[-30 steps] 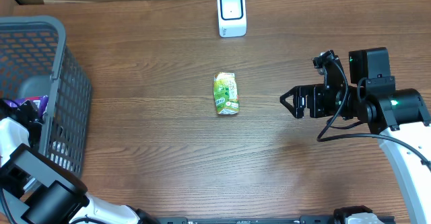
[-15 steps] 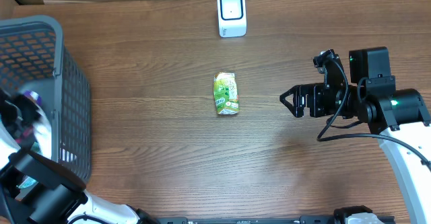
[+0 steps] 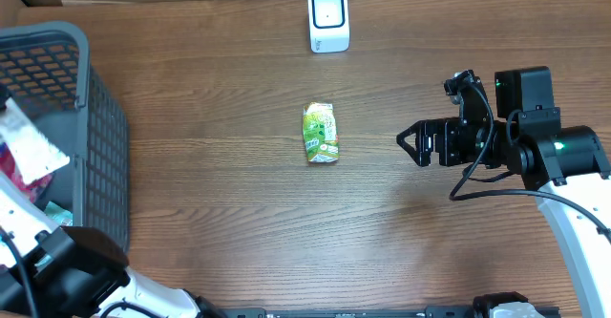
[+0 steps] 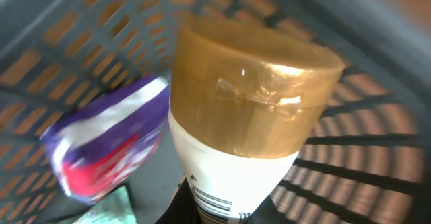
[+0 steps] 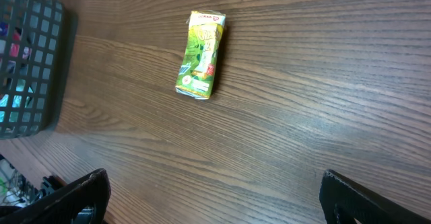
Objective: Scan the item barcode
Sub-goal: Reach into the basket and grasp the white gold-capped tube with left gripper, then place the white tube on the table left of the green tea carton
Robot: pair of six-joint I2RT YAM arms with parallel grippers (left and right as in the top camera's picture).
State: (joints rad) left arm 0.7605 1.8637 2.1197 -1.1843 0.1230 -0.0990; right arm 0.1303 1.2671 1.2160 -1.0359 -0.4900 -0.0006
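In the left wrist view my left gripper point(image 4: 229, 212) is shut on a white tube with a gold cap. The tube is held cap toward the camera above the grey basket point(image 4: 350, 150), and a printed barcode point(image 4: 214, 202) shows low on its side. A purple and red packet point(image 4: 101, 143) lies below it. The white scanner point(image 3: 328, 19) stands at the table's far edge. A green carton point(image 3: 321, 132) lies mid-table. My right gripper point(image 3: 412, 146) hangs open to the right of the carton, holding nothing.
The grey mesh basket point(image 3: 95, 117) fills the table's left side, with more packets inside. In the right wrist view the green carton point(image 5: 200, 54) lies ahead on bare wood, and the basket point(image 5: 30, 62) is at the left edge.
My left arm has lifted up out of the basket, and a white tube now shows above the purple and red packet. The right arm and the carton have not moved.
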